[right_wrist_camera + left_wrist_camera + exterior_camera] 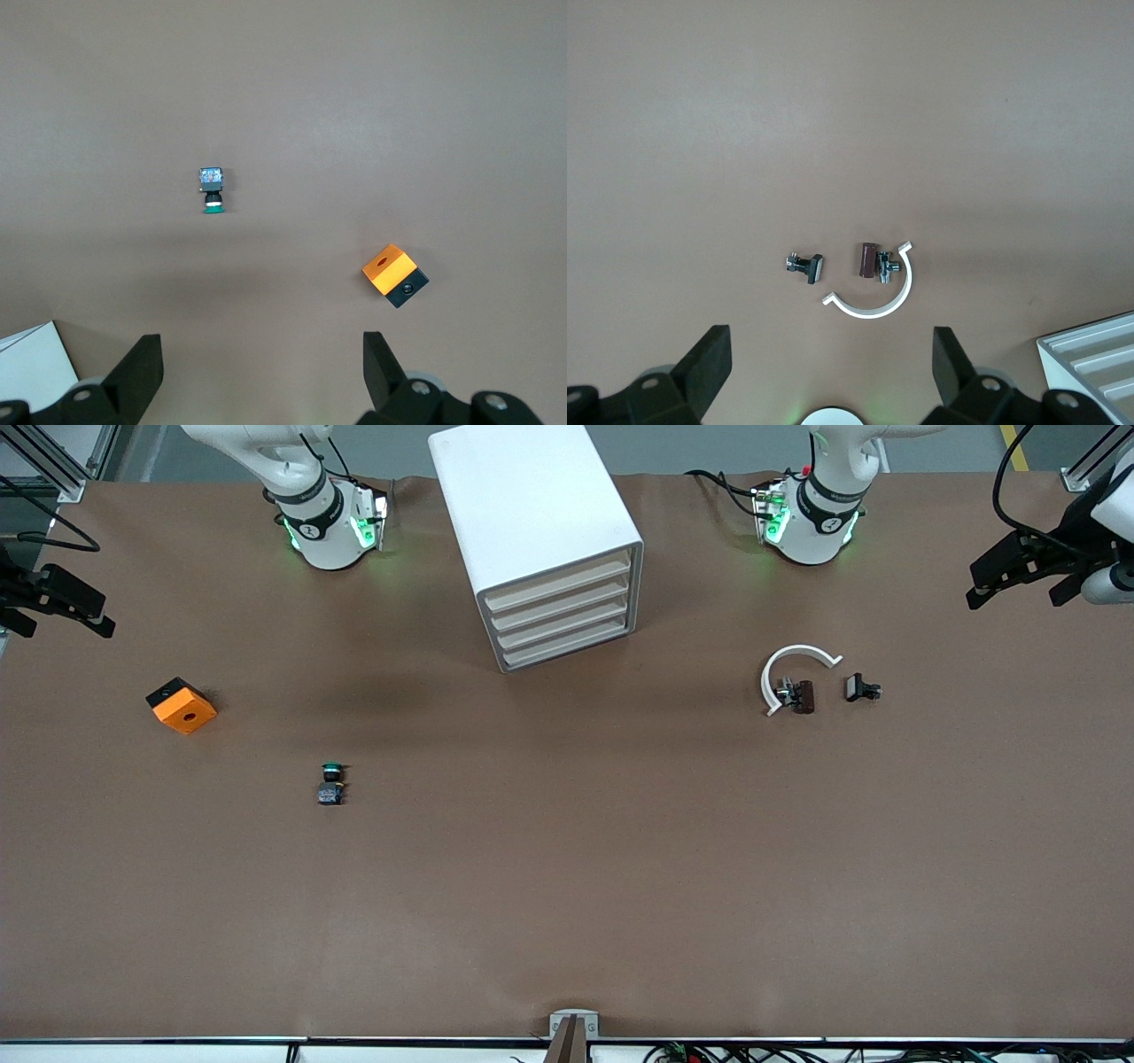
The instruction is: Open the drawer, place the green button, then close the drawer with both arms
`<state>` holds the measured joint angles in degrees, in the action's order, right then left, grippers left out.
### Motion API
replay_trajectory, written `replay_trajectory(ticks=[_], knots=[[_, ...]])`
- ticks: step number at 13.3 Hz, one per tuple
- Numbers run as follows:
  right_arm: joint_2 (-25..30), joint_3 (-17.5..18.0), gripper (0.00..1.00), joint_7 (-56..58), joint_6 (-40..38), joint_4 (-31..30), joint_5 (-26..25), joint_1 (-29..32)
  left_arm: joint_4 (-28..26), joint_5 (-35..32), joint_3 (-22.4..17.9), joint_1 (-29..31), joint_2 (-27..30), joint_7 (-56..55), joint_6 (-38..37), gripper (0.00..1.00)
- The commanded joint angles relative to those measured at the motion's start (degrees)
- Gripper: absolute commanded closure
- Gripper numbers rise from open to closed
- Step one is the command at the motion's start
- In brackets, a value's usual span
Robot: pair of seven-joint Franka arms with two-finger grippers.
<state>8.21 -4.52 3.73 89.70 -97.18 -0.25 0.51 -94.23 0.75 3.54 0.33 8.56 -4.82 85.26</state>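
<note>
The button (331,783) lies on its side on the brown table (567,886), toward the right arm's end and well clear of every edge. It looks light, hard and smooth, so I judge it could roll; I would pinch its black body, not the green cap. The drawer (560,631), shut in the white cabinet (532,522), offers only a thin beige lip. My left gripper (833,372) and right gripper (262,372) hang wide open, empty.

Cabinet (1099,354) edge-cropped in wrist views
</note>
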Motion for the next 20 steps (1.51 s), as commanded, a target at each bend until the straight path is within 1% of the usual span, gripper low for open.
replay_trajectory(ticks=[1, 2, 5, 7, 8, 9, 10, 11, 12, 13, 14, 15, 17, 19, 20], knots=[[1.28, 0.56, 0.0, 0.84, 0.56, -1.25, 0.33, 1.16, 1.85, -0.83, 0.24, 0.29, -1.0, 0.43, -1.42, 0.0], [1.28, 0.56, 0.0, 0.84, 0.56, -1.25, 0.33, 1.16, 2.38, -0.83, 0.24, 0.29, -1.35, 0.43, -1.42, 0.0], [1.28, 0.56, 0.0, 0.84, 0.47, -1.25, 0.33, 1.16, 5.8, -0.83, 0.15, 0.2, -5.47, 0.08, -1.59, 0.0], [1.11, 0.56, 0.0, 0.14, 0.47, -0.56, 0.33, 1.16, 8.69, -0.75, 0.33, -0.5, -10.3, 0.08, -1.59, 0.0], [0.41, 0.56, 0.0, -0.04, -0.22, 0.93, 0.33, 1.07, 9.93, -0.75, 0.5, -0.68, -13.11, 0.08, -1.59, 0.0], [-0.29, 0.65, 0.0, -0.21, -0.23, 1.73, 0.33, 0.89, 9.94, -0.4, 0.76, -0.85, -14.44, -0.27, -1.59, 0.0], [-1.78, 0.65, 0.0, -0.13, 0.38, 1.21, 0.25, 0.63, 9.94, -0.05, 0.94, -1.2, -16.11, -1.06, -1.16, 0.0], [-5.88, 0.74, 0.0, -0.13, -0.05, 1.99, 0.33, 0.63, 9.85, 0.13, 1.03, -2.42, -17.95, -2.98, -0.54, 0.0], [-7.32, 0.82, 0.0, 0.74, -0.06, 3.04, 0.33, 0.63, 9.59, 0.31, 1.29, -3.74, -19.27, -6.22, -0.62, 0.0], [-7.42, 1.0, 0.0, 0.75, 0.21, 3.31, 0.42, 0.45, 9.5, 0.83, 1.47, -4.71, -21.46, -10.86, -0.54, 0.0], [-9.16, 1.0, 0.0, 0.66, 0.64, 3.32, 0.42, 0.19, 9.5, 1.62, 1.47, -6.03, -23.05, -14.48, -0.45, 0.0], [-12.31, 0.91, 0.0, 0.49, 0.13, 3.75, 1.03, 0.28, 9.59, 2.58, 1.47, -7.43, -24.98, -19.04, -0.19, 0.0], [-13.65, 1.0, 0.0, 0.84, 0.73, 4.46, 0.77, -0.42, 9.5, 2.77, 1.47, -11.46, -28.15, -28.7, 2.26, 0.0], [-16.02, 1.0, 0.0, -0.12, 4.85, 4.02, 0.69, -2.7, 9.5, 3.3, 1.64, -14.55, -31.31, -37.41, 3.41, 0.0], [-17.25, 1.09, 0.0, -0.91, 6.35, 3.24, 1.03, -3.49, 9.41, 4.78, 1.82, -16.31, -32.98, -43.02, 4.9, 0.0]])
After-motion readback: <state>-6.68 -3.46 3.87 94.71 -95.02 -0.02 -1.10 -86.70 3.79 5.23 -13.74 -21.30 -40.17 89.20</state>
